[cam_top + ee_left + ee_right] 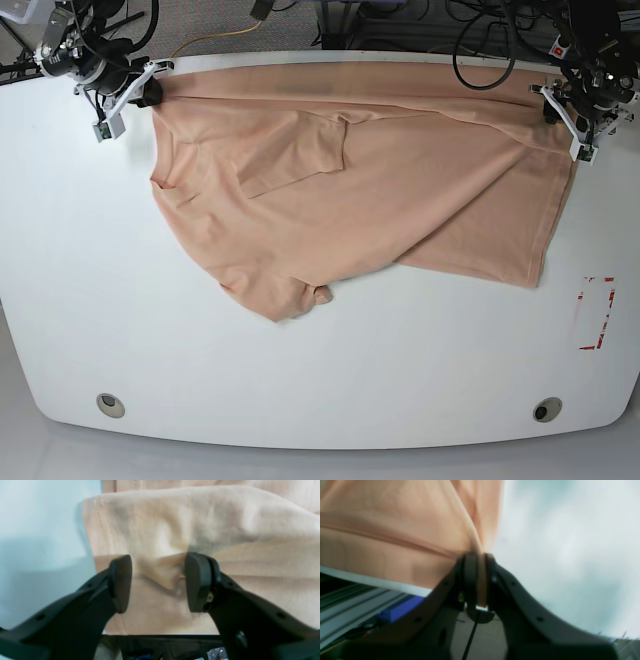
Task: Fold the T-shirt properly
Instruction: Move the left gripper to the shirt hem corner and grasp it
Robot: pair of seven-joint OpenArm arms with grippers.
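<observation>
your right gripper [480, 580] pinches the t-shirt [350, 190] at the tabletop's [320, 370] far edge; left gripper [158, 582] gapes wide over it

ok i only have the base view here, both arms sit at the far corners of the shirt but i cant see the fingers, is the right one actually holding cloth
Observer: Yes. In the right wrist view the right gripper is shut on the T-shirt, with a strip of cloth pinched between its pads.
Operator: and the left one, same?
Observer: No. The left gripper is open, its pads standing apart over the T-shirt, with a small pucker of cloth between them.
Operator: is it at the edge or further in
Observer: Near the edge. The left wrist view shows a stitched hem just beside the pads, with white table past it.
</observation>
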